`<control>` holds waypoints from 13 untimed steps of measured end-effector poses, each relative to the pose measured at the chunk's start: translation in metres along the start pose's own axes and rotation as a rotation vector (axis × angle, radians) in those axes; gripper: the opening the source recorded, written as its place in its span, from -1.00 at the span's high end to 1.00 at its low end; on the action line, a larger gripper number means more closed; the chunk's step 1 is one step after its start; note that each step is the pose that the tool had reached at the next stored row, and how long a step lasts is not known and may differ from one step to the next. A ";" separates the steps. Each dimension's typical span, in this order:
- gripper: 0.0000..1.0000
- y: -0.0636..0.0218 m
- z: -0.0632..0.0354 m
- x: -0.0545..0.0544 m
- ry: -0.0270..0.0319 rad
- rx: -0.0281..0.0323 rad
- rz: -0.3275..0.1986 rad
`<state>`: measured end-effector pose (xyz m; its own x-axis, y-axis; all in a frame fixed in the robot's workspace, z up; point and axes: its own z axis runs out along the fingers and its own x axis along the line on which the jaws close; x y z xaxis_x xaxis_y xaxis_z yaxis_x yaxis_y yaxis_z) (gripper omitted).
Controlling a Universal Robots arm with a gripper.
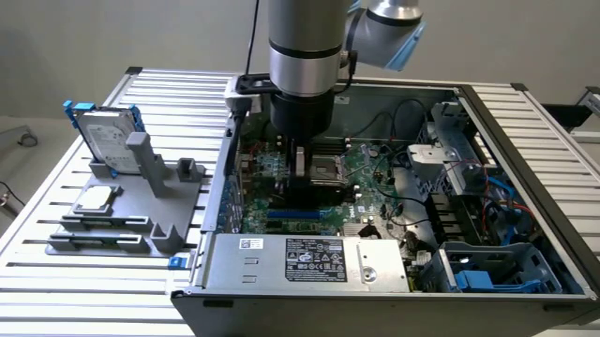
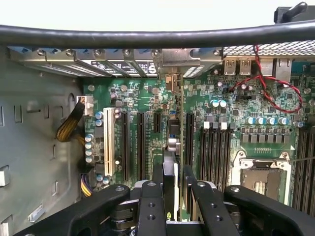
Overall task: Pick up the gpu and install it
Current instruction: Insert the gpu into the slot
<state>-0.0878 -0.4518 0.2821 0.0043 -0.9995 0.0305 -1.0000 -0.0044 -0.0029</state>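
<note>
The gpu (image 2: 171, 147) stands edge-on between my fingers (image 2: 150, 201), upright over the green motherboard (image 2: 231, 123) and among its long black slots. Its silver bracket end (image 2: 179, 58) is up at the rear slot covers of the case. My gripper (image 2: 172, 196) is shut on the card. In the exterior view my gripper (image 1: 302, 184) reaches down inside the open computer case (image 1: 487, 119), with the gpu (image 1: 300, 161) showing as a wide dark shape under the wrist, low over the board.
A grey stand (image 1: 150, 175) at the exterior view's left holds a silver hard drive with blue rails (image 1: 103, 130) and a small square chip (image 1: 97, 199). Around the card are the power supply (image 1: 310, 263), CPU socket (image 2: 261, 179), red wires (image 2: 266, 83) and drive cage (image 1: 487, 274).
</note>
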 end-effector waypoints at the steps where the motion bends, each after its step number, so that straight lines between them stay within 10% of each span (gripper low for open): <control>1: 0.47 0.0002 0.0014 0.000 0.0000 0.0000 0.000; 13: 0.47 0.0019 0.0136 0.000 0.0001 -0.0006 0.005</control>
<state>-0.0897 -0.4518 0.2686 -0.0009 -0.9995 0.0307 -1.0000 0.0008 -0.0025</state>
